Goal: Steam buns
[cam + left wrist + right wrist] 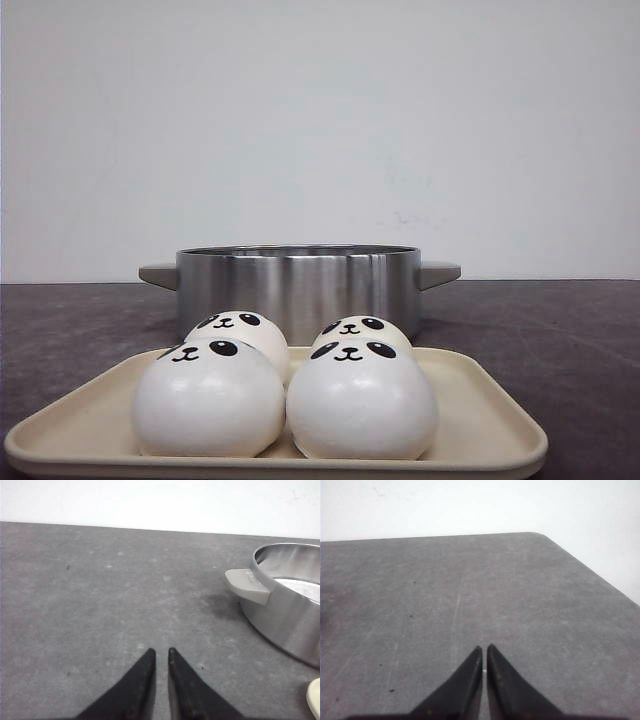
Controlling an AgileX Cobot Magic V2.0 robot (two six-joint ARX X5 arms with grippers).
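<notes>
The front camera sits low, close behind the tray (490, 400), facing the pot (298, 285). Both wrist cameras skim the desk (470, 595); the left also catches the pot (287, 610).

The left gripper (161, 652), a pair of slim black tapering fingers (142, 680), is showing in its own wrist camera with the tips drawn almost together, only a thin slit separating them, and nothing is lying between them. The fingers are angling forward and downward, and whether the tips are touching what lies below cannot be told. The right gripper (484, 648), of the same black pointed build, is likewise sitting with its fingers (502, 685) nearly meeting at the tips, holding nothing. Neither arm is appearing in the front camera, so their wider pose is not showing.
</notes>
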